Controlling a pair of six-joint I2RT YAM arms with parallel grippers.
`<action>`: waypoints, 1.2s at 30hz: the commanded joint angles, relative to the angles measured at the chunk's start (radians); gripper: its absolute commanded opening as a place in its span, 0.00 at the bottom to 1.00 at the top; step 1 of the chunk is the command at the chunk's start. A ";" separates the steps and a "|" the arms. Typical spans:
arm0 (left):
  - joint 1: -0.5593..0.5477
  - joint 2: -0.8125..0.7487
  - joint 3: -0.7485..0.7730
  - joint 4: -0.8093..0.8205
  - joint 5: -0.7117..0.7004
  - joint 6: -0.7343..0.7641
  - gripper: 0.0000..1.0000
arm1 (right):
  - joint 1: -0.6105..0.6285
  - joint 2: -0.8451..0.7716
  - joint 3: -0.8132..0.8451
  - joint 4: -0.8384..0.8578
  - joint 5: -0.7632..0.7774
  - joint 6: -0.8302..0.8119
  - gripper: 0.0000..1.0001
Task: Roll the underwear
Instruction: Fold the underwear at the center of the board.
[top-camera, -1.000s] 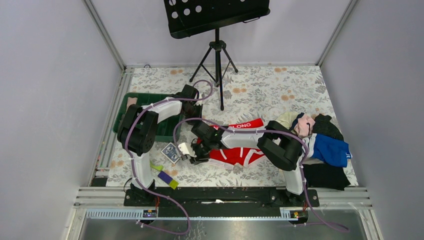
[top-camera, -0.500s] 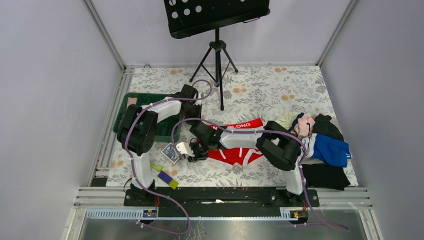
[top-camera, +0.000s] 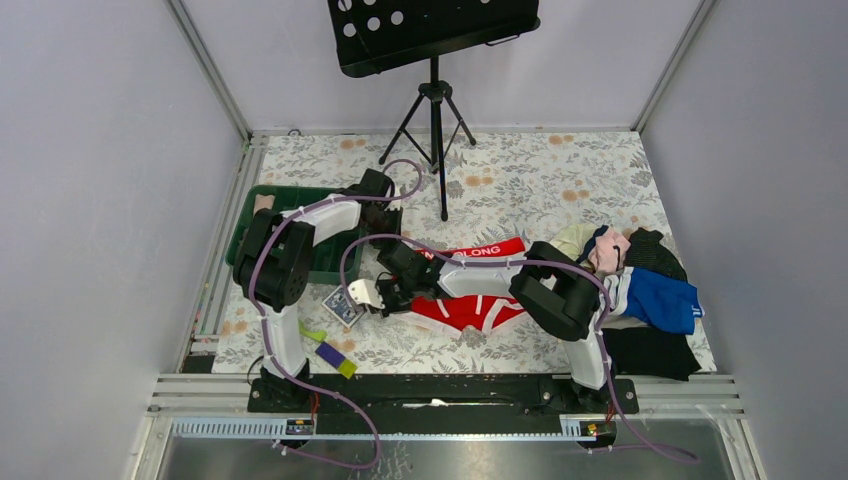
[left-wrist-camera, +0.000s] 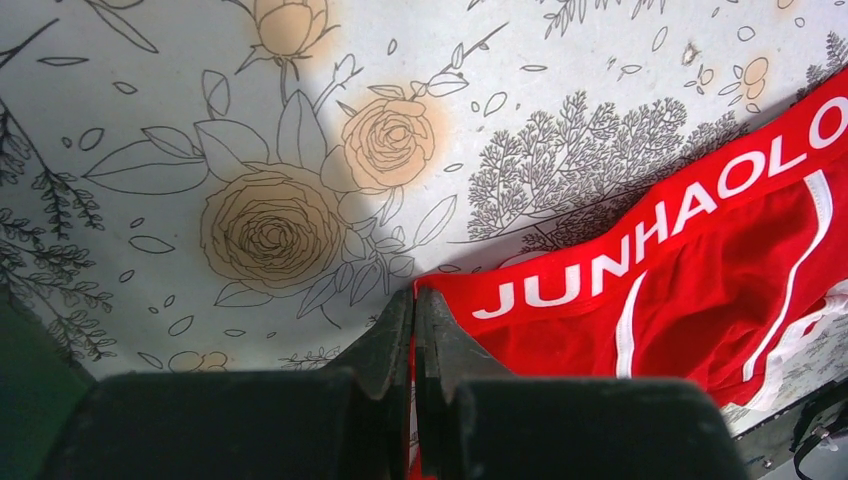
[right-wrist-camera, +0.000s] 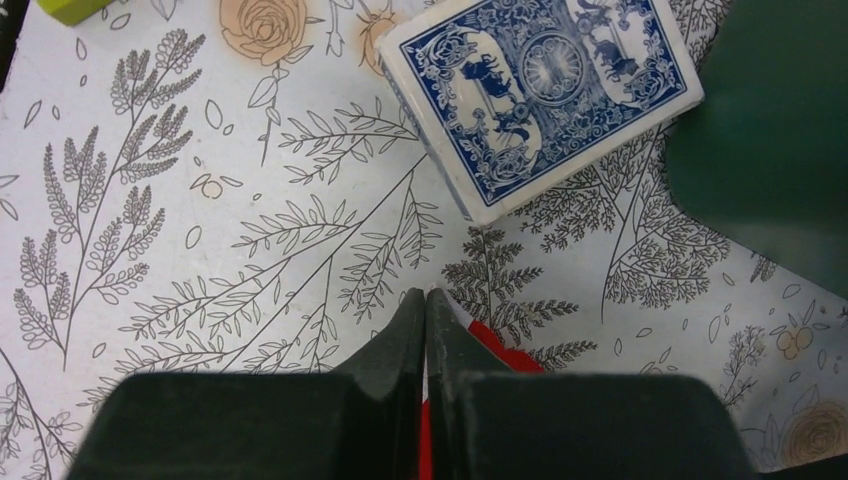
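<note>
The underwear is bright red with a white-lettered waistband and lies spread on the flowered table cover, in the middle of the top view. My left gripper is shut on the waistband's left corner, and red underwear stretches away to its right. My right gripper is shut on a lower left edge of the cloth. A strip of red underwear shows between and beside its fingers. From above, the left gripper sits at the far left corner of the cloth and the right gripper at the near left one.
A blue-backed card deck lies just ahead of the right fingers, also visible from above as the card deck. A green bin stands at the left and a music stand behind. A clothes pile sits at the right, with small yellow and purple blocks near the front.
The right gripper's jaws have closed onto the underwear's lower left edge, and it has shifted slightly forward. The left gripper has kept its grip and place.
</note>
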 joint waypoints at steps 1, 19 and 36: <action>0.030 -0.028 0.028 -0.054 -0.020 0.021 0.00 | 0.007 0.014 0.026 0.022 0.003 0.101 0.00; 0.061 -0.168 0.169 -0.178 0.059 -0.001 0.00 | -0.055 -0.266 0.014 0.177 -0.161 0.488 0.00; -0.139 0.033 0.469 -0.191 0.099 -0.024 0.00 | -0.222 -0.714 -0.352 0.123 -0.062 0.554 0.00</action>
